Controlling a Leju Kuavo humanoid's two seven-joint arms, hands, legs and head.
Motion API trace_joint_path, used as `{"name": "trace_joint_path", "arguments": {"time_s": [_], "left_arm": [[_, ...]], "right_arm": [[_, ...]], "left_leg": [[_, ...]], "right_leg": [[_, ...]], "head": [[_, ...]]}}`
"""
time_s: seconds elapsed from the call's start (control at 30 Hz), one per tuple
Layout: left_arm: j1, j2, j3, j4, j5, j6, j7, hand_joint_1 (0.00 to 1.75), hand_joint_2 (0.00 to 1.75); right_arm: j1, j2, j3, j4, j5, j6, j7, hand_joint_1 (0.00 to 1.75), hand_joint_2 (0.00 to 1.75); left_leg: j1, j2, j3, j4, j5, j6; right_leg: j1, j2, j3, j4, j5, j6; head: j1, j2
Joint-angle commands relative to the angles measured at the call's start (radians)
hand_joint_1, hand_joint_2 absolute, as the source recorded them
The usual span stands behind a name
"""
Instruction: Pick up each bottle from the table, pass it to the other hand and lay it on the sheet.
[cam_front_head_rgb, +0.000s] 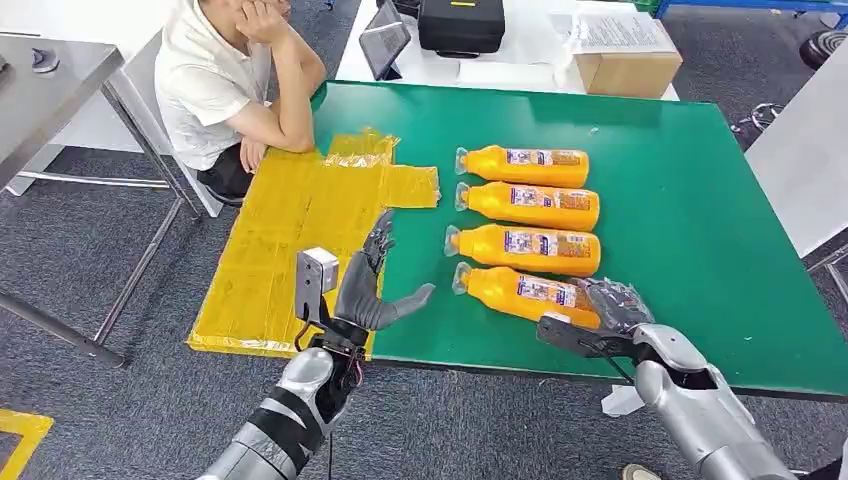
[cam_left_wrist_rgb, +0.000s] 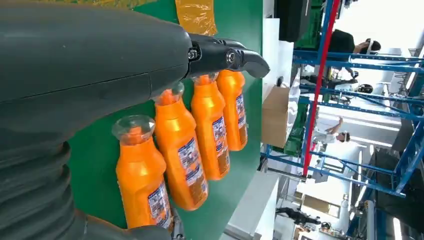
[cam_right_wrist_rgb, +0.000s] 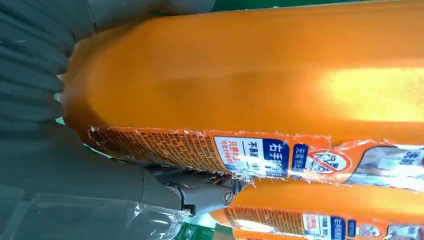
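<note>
Four orange bottles lie side by side on the green table (cam_front_head_rgb: 700, 220), caps toward the yellow sheet (cam_front_head_rgb: 290, 230). My right hand (cam_front_head_rgb: 615, 305) wraps the base end of the nearest bottle (cam_front_head_rgb: 520, 292), which rests on the table, slightly askew from the others. In the right wrist view this bottle (cam_right_wrist_rgb: 250, 75) is close up, with a finger (cam_right_wrist_rgb: 200, 192) between it and the second bottle (cam_front_head_rgb: 525, 248). My left hand (cam_front_head_rgb: 372, 290) hovers with fingers spread and nothing in it, over the sheet's near right edge, short of the bottle caps. The left wrist view looks past that hand (cam_left_wrist_rgb: 90, 65) at the bottle row (cam_left_wrist_rgb: 180, 155).
A person (cam_front_head_rgb: 220, 80) sits at the table's far left corner, an elbow near the sheet's far end. Behind the green table a white one carries a cardboard box (cam_front_head_rgb: 628, 60), a black case (cam_front_head_rgb: 460, 25) and a tablet (cam_front_head_rgb: 385, 45). A grey table (cam_front_head_rgb: 50, 80) stands left.
</note>
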Motion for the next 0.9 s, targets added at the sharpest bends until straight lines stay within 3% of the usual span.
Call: {"name": "trace_joint_path", "arguments": {"time_s": [0.03, 0.17, 0.3, 0.53, 0.63, 0.7, 0.77, 0.83, 0.9], "left_arm": [[-0.036, 0.020, 0.008, 0.037, -0.005, -0.008, 0.002, 0.00, 1.75], [-0.030, 0.019, 0.004, 0.042, -0.003, -0.008, 0.002, 0.00, 1.75], [0.006, 0.017, 0.016, -0.021, 0.011, 0.025, -0.032, 0.00, 1.75], [0.255, 0.051, 0.068, -0.381, 0.127, 0.073, -0.080, 0.00, 1.75], [0.338, 0.110, 0.040, -0.432, 0.061, 0.049, -0.038, 0.00, 1.75], [0.380, 0.109, 0.055, -0.432, 0.079, 0.020, -0.023, 0.00, 1.75], [0.407, 0.098, 0.063, -0.449, 0.141, -0.037, -0.001, 0.00, 1.75], [0.431, 0.082, 0.044, -0.521, 0.078, 0.011, -0.097, 0.00, 1.75], [0.437, 0.108, -0.008, -0.577, 0.119, -0.027, -0.064, 0.00, 1.75]], "right_arm": [[0.018, 0.024, 0.018, 0.039, -0.082, 0.019, -0.047, 1.75, 1.75], [0.055, 0.069, -0.027, 0.038, -0.133, -0.020, -0.085, 1.75, 1.75], [0.111, 0.171, -0.117, 0.010, -0.221, -0.101, -0.170, 1.75, 1.75], [0.308, 0.332, -0.227, -0.284, -0.359, -0.263, -0.267, 1.75, 1.75], [0.388, 0.368, -0.267, -0.408, -0.407, -0.316, -0.288, 1.75, 1.75], [0.425, 0.373, -0.266, -0.463, -0.422, -0.310, -0.300, 1.75, 1.75], [0.432, 0.381, -0.254, -0.484, -0.432, -0.305, -0.317, 1.75, 1.75], [0.426, 0.402, -0.241, -0.500, -0.431, -0.335, -0.336, 1.75, 1.75], [0.410, 0.423, -0.226, -0.513, -0.435, -0.359, -0.347, 1.75, 1.75]], "left_leg": [[0.001, 0.000, 0.004, -0.001, -0.001, -0.002], [0.002, 0.001, 0.004, -0.001, -0.001, -0.002], [0.002, 0.002, 0.004, -0.002, -0.001, -0.002], [0.003, 0.005, 0.006, -0.002, -0.003, -0.003], [0.002, 0.004, 0.004, -0.002, -0.003, -0.003], [0.003, 0.005, 0.006, -0.003, -0.005, -0.004], [0.002, 0.003, 0.002, -0.002, -0.004, -0.003], [0.002, 0.004, 0.003, -0.001, -0.005, -0.004], [0.002, 0.004, 0.001, 0.000, -0.006, -0.003]], "right_leg": [[0.001, 0.001, 0.004, -0.001, -0.001, -0.002], [0.002, 0.001, 0.004, -0.002, 0.000, -0.002], [0.002, 0.002, 0.003, -0.002, 0.000, -0.002], [0.003, 0.006, 0.004, -0.002, -0.001, -0.003], [0.002, 0.005, 0.001, 0.000, -0.003, -0.003], [0.002, 0.005, 0.004, 0.000, -0.004, -0.004], [0.002, 0.004, 0.000, 0.000, -0.004, -0.003], [0.002, 0.004, 0.001, 0.000, -0.005, -0.004], [0.002, 0.004, -0.001, 0.002, -0.005, -0.003]], "head": [[0.000, 0.000], [0.000, 0.000], [0.000, 0.000], [0.000, 0.000], [0.000, 0.000], [0.000, 0.000], [0.000, 0.000], [0.000, 0.000], [0.000, 0.000]]}}
